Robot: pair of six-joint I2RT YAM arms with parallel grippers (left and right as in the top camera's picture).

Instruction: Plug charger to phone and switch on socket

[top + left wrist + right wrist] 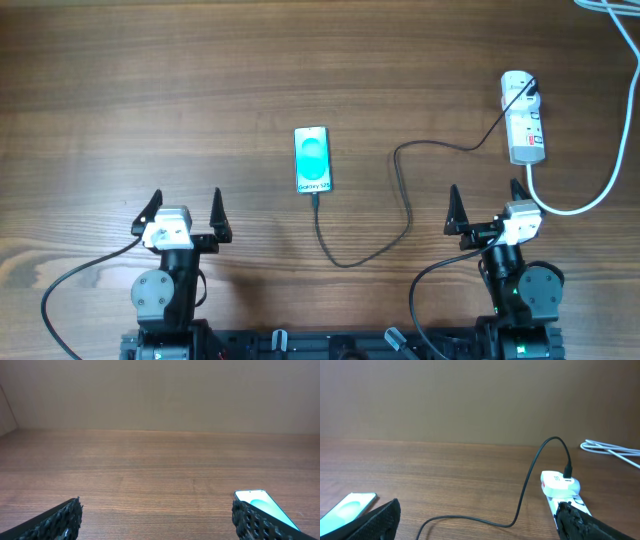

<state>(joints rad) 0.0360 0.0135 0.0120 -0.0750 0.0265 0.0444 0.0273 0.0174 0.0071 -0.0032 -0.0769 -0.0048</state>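
The phone lies flat mid-table, its cyan screen facing up. The charger, a thin black cable, runs from the phone's bottom edge, loops toward me, then climbs to the white socket at the far right. Its tip touches the phone's edge; I cannot tell whether it is seated. My left gripper is open, near and left of the phone. My right gripper is open below the socket. The left wrist view has the phone beside the right finger. The right wrist view holds the phone, charger and socket.
A thick white lead curves from the socket's near end out to the table's right edge and back up to the far right corner. The same white lead lies behind the socket in the right wrist view. Bare wood surrounds both grippers.
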